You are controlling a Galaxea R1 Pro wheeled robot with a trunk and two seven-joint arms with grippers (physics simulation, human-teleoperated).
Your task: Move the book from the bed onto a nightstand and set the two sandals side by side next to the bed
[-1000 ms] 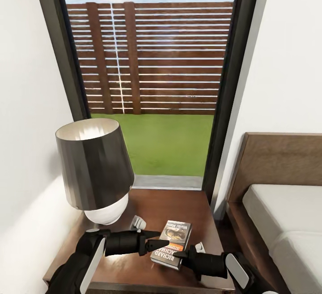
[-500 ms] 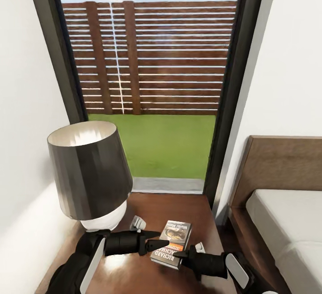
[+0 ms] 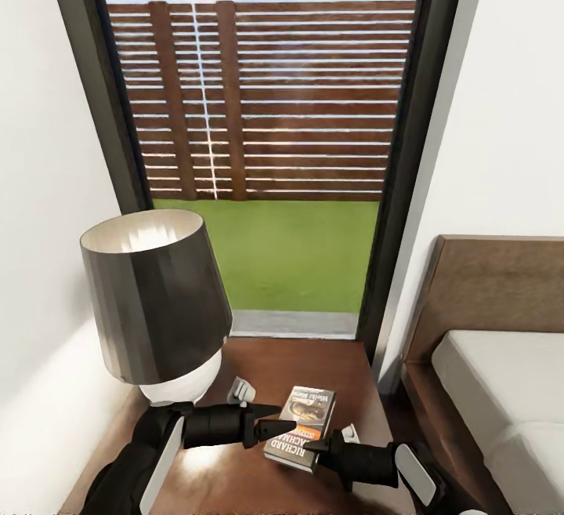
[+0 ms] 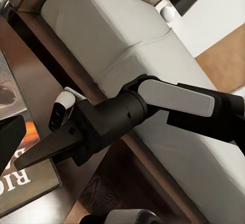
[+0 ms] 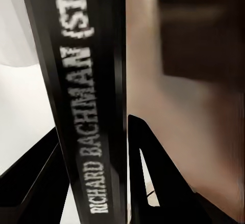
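The book, dark with an orange band, is over the glossy top of the nightstand; I cannot tell if it touches the wood. My right gripper is shut on its right edge. In the right wrist view the spine reading "RICHARD BACHMAN" sits clamped between both black fingers. My left gripper points at the book's left edge with its fingers apart and nothing between them. The bed lies to the right. The sandals are out of view.
A dark-shaded lamp with a white base stands on the nightstand's left side, close to my left arm. Behind is a tall window onto fence and grass. White walls close both sides. The left wrist view looks across the mattress.
The camera has shifted a little, so the lamp and bed sit differently in the picture. Both arms and the book keep the same pose relative to each other.
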